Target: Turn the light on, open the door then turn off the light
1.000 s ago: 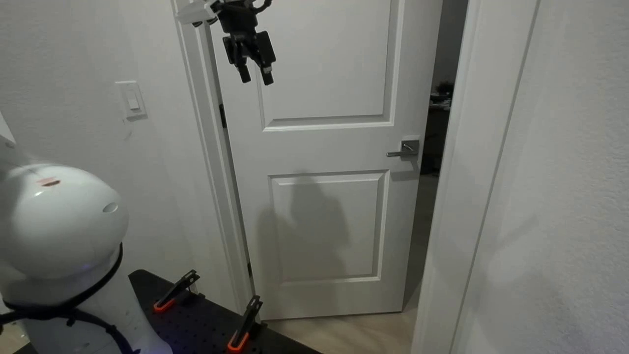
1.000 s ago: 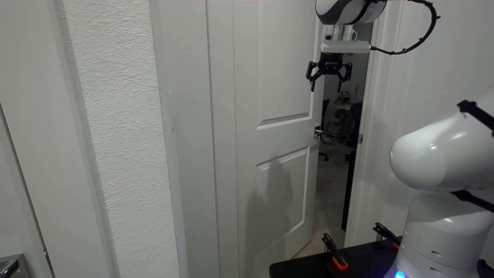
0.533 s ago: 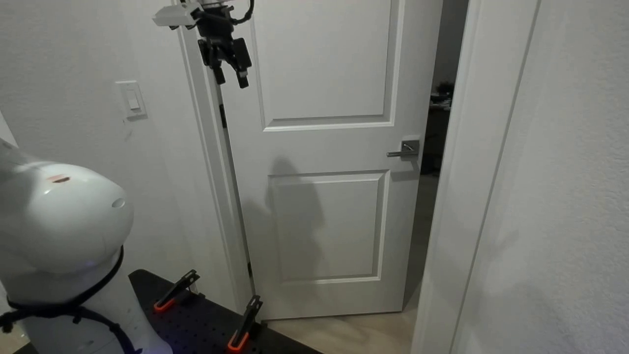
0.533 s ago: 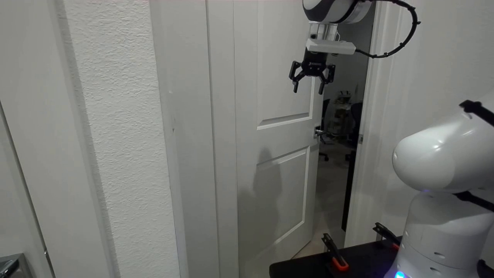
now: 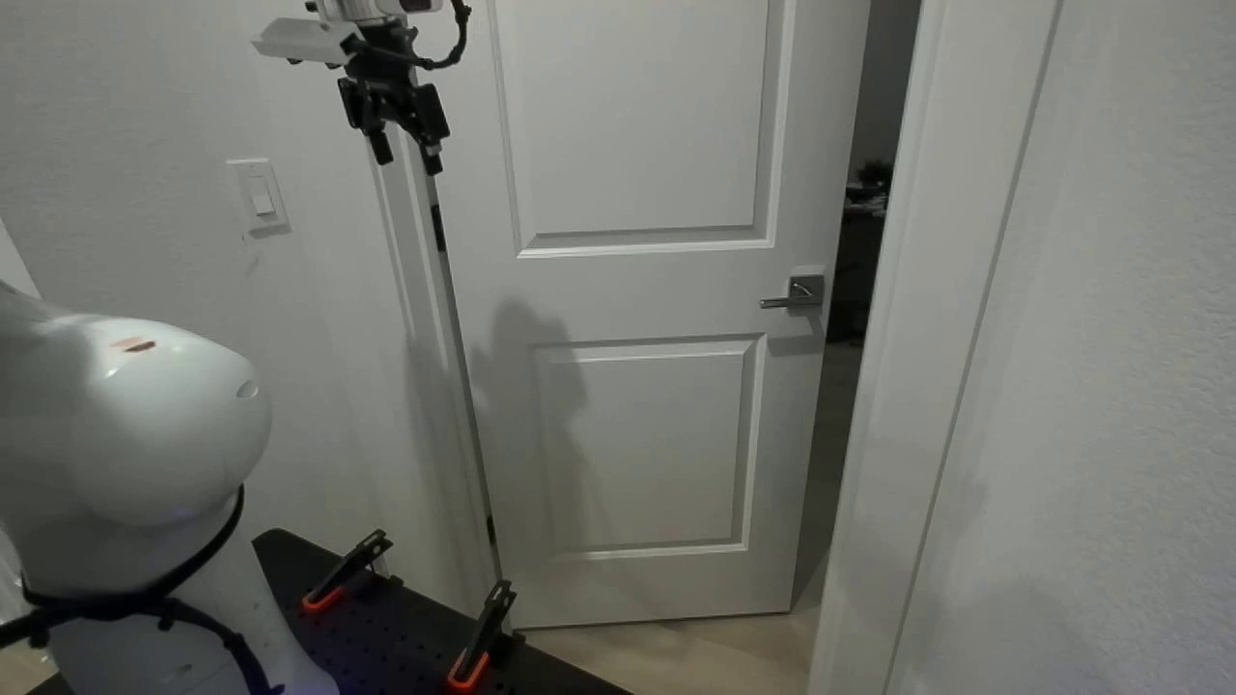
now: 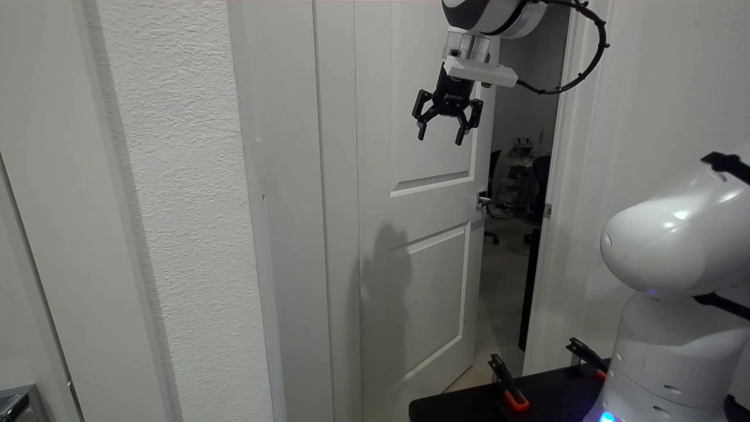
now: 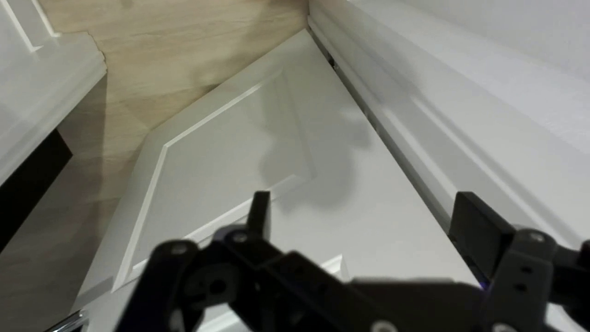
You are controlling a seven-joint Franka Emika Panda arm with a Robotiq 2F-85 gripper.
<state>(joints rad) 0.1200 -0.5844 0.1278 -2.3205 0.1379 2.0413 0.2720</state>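
Black two-fingered hand (image 6: 440,140), hanging with its tips downward and slightly tilted, in front of the tall white door (image 5: 647,299) with raised rectangular panels. The dark fingers (image 7: 474,230) stand wide apart, the pale door surface showing between them in the wrist view. The door is ajar: along its free edge, beside the silver metal lever handle (image 5: 797,297), a gap opens onto a dim room (image 6: 507,258) with dark furniture (image 6: 542,170); hand and handle are well apart. On the white textured wall (image 5: 126,116), next to the hinge-side white moulded frame (image 5: 415,280), is the small white rectangular rocker switch plate (image 5: 259,196); in an exterior view the hand appears somewhat higher and to one side of it, the true depth between them being unclear. A soft grey shadow (image 5: 541,405) falls across the door. In both exterior views the white rounded robot arm (image 5: 145,425) rises from a black perforated counter (image 5: 406,627), at whose edge sit two black clamps (image 5: 350,567) with orange ends
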